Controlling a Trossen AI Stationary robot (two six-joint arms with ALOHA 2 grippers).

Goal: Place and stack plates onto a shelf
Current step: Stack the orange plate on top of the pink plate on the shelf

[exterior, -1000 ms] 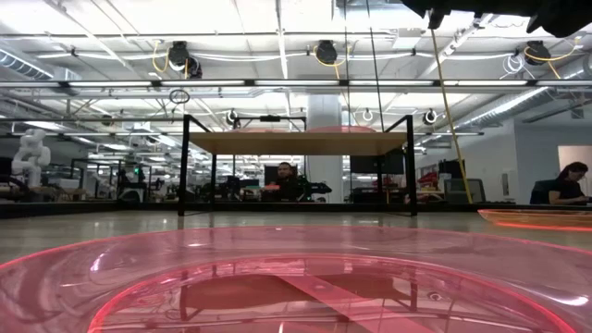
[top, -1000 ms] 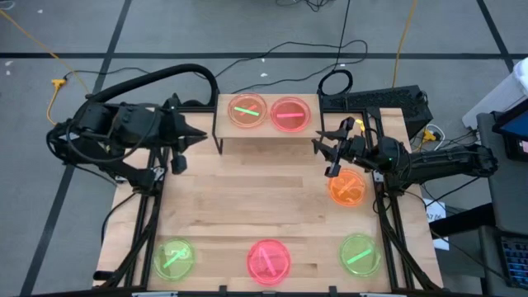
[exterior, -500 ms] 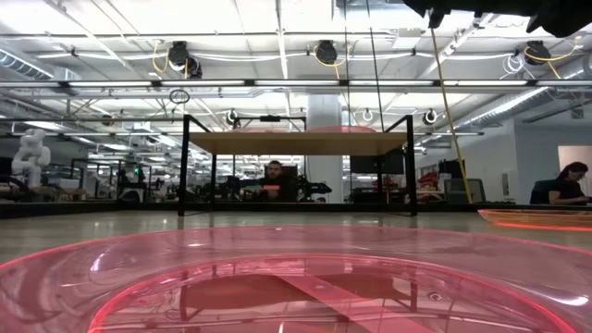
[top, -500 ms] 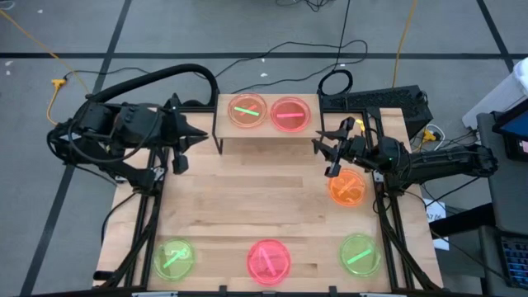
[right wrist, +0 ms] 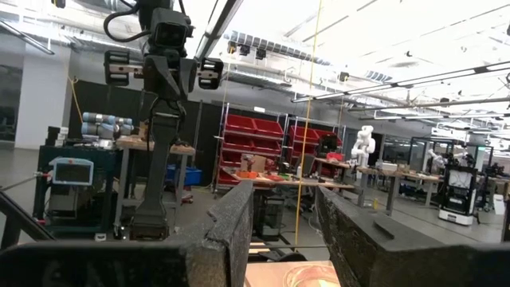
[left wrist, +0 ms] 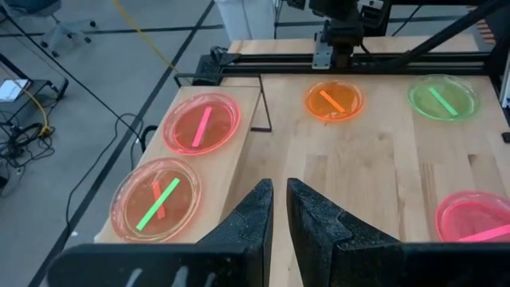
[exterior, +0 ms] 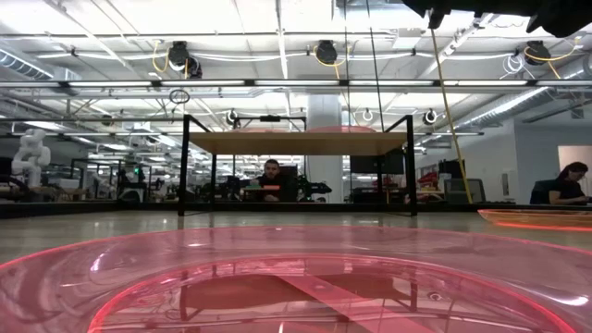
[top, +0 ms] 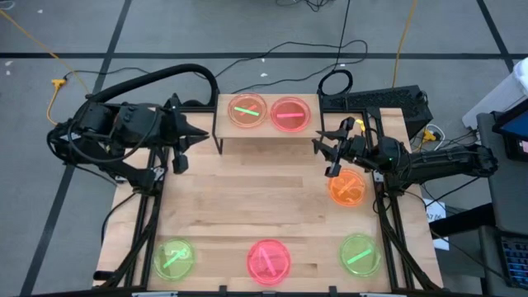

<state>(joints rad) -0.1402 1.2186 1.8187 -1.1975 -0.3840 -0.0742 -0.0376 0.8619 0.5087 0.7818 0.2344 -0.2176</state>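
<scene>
Just under the right tool (top: 328,157), open and empty, orange plate (top: 346,188), left tool (top: 183,140) nearly closed.

No legible text, label, brand, number or sign in any view, except a white paper sign beside the bench with large, partly legible letters. The plates carry only plain bright streaks, no print. Any markings on equipment in the room beyond the bench are too small to read.
</scene>
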